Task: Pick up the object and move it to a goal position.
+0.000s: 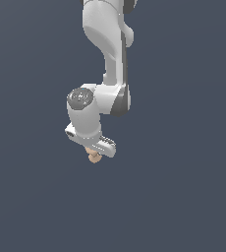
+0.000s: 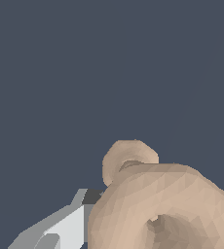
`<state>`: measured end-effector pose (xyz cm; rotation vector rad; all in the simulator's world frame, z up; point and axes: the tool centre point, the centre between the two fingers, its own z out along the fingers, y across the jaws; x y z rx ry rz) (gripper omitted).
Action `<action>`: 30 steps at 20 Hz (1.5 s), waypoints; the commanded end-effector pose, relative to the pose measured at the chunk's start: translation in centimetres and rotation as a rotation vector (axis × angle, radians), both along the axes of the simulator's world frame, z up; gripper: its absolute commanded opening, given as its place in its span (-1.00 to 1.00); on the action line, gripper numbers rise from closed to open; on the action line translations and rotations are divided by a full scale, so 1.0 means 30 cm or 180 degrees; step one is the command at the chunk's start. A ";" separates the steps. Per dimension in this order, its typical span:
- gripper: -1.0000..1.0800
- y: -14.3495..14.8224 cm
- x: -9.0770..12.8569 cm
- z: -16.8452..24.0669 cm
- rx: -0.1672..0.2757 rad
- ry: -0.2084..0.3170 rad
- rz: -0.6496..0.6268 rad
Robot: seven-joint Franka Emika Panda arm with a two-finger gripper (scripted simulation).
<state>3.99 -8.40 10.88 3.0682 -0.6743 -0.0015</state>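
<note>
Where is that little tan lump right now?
In the exterior view the tan lump sits just left of centre, right under the white gripper. In the wrist view it fills the foreground beside a gripper finger.

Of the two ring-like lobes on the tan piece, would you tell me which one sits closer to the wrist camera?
The lobe with the visible hole: it fills the wrist view's foreground beside a gripper finger, while the smaller lobe peeks out behind it.

White arm, hand (image 1: 96,152) gripping tan object (image 1: 93,157) underneath.

Plain dark slate-blue backdrop (image 1: 183,197), flat and featureless, evenly lit, no visible seams
</note>
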 end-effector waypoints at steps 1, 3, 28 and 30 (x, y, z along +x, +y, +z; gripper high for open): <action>-1.00 -0.022 0.018 0.056 -0.0001 -0.0002 -0.0002; -1.00 -0.041 0.034 0.107 -0.0001 -0.0002 -0.0002; -1.00 -0.252 0.232 0.663 -0.0002 -0.0003 0.0000; -1.00 -0.259 0.240 0.681 -0.0002 -0.0003 0.0000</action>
